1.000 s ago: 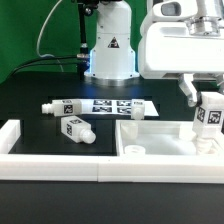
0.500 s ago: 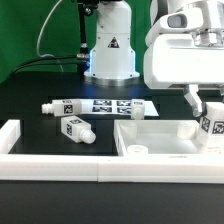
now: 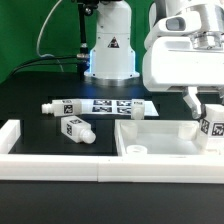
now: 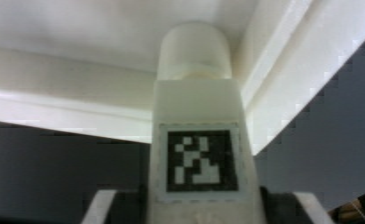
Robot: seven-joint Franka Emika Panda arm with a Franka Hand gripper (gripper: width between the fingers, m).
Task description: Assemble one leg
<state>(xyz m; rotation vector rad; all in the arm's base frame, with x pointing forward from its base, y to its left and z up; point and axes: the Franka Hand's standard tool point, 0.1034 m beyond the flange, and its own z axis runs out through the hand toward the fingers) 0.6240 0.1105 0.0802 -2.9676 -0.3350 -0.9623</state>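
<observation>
Clamping a leg (image 3: 212, 130) between its fingers, the gripper (image 3: 207, 116) hung at the exterior view's right, over the far right part of the large white panel (image 3: 160, 140). The leg stood nearly upright with a code tag facing the camera; whether its lower end touched the panel could not be told. In the wrist view the leg (image 4: 200, 120) ran straight out from between the two fingers (image 4: 108, 205), its narrower rounded end pointing away from the camera. A second leg (image 3: 76, 129) lay on the black table (image 3: 25, 105) towards the exterior view's left of the panel. A third leg (image 3: 55, 107) lay behind it, just beside the marker board (image 3: 118, 106).
</observation>
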